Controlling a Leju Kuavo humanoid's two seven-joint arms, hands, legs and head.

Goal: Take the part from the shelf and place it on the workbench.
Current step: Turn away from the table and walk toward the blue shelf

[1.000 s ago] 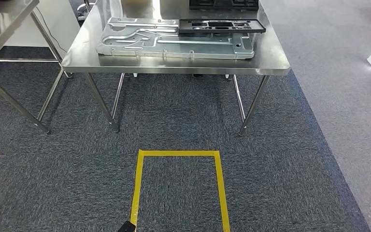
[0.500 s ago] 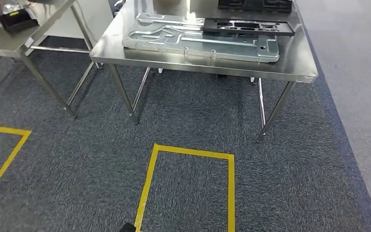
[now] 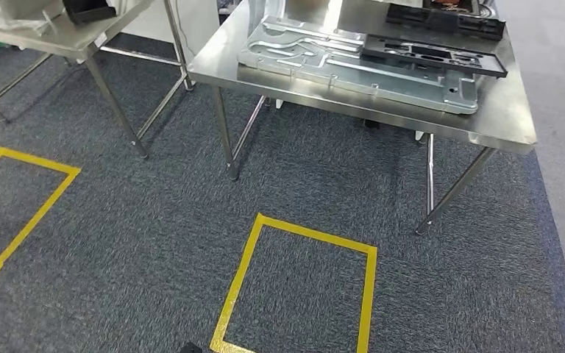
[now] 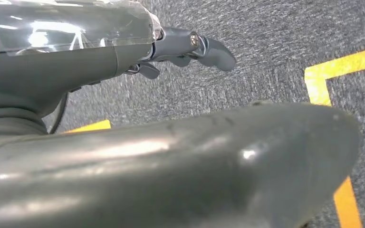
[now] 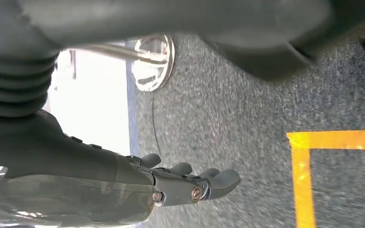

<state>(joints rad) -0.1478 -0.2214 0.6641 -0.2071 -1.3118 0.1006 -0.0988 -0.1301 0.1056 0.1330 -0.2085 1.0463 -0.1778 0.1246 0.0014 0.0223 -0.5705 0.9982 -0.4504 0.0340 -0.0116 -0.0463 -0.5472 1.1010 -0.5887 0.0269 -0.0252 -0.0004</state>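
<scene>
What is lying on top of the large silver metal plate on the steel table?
A black plastic frame lies across the far right part of the silver plate. What the plate looks like beneath the frame is hidden.

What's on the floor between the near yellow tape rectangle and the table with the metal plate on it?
Bare grey carpet, as the head view shows. Nothing lies between the yellow tape rectangle and the legs of the steel table carrying the metal plate.

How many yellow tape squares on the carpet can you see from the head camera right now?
2. One yellow tape square lies on the carpet in front of the steel table, its near edge cut off by the frame. The second square lies to its left, partly cropped. Others may lie out of frame.
</scene>
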